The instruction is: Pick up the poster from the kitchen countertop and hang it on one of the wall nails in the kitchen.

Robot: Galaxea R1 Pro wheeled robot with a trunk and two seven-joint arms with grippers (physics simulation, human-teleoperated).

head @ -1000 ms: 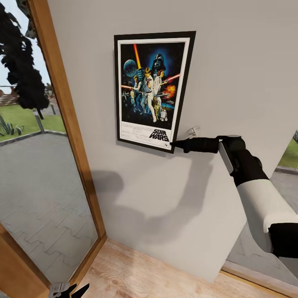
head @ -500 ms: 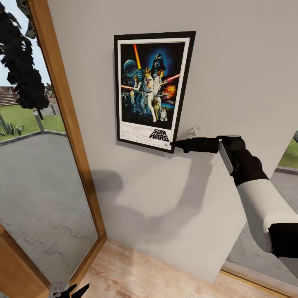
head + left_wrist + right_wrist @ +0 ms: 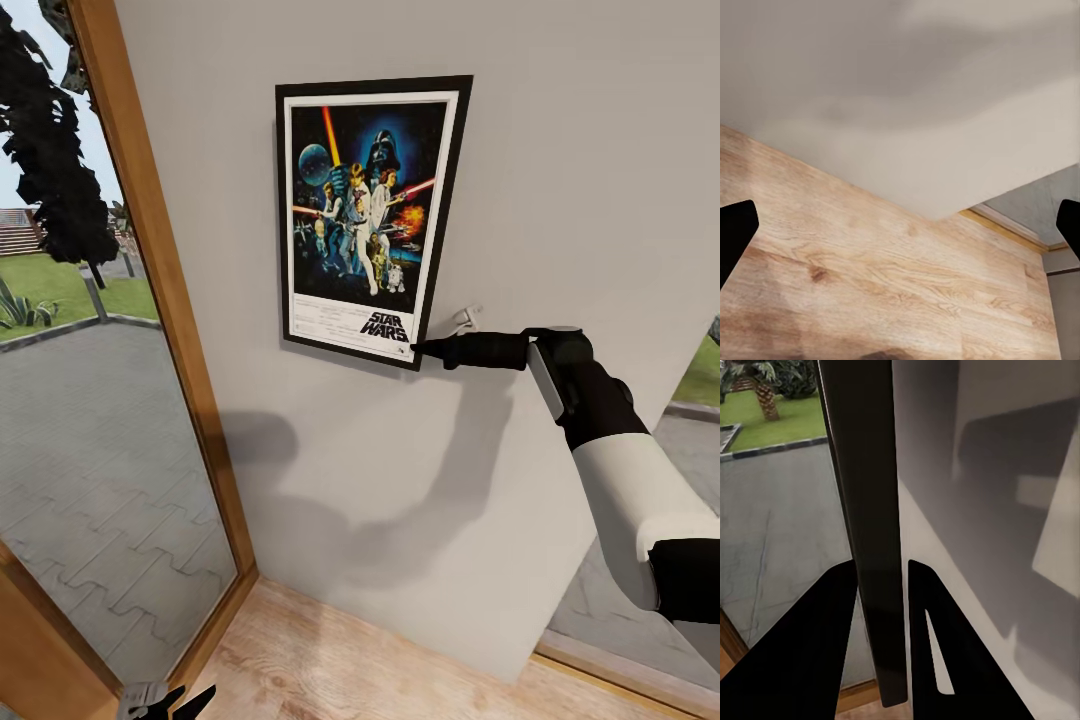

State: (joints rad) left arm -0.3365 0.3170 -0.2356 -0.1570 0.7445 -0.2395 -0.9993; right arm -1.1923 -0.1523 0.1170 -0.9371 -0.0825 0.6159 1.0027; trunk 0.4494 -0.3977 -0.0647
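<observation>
In the head view, the poster (image 3: 367, 218) is held just in front of the pale grey wall (image 3: 560, 170), upright. The right end effector (image 3: 417, 348) reaches in from the side and meets its lower right corner; from here its fingers overlap into one dark tip, so their spread is hard to judge. A wood-framed window (image 3: 150, 250) stands beside the wall. The left end effector (image 3: 165, 700) shows at the bottom edge, cut off, over the wooden floor (image 3: 330, 660).

The left wrist view shows what the head view crops: two dark fingertips (image 3: 735, 236) spread wide at opposite edges, nothing between them, above the floor (image 3: 870, 277) and the base of the wall (image 3: 900, 112).

The right wrist view shows the grip itself: the poster's black frame edge (image 3: 870, 540) runs edge-on between the two fingers (image 3: 821, 637), which are closed against both its faces. The poster's printed face cannot be seen here.
</observation>
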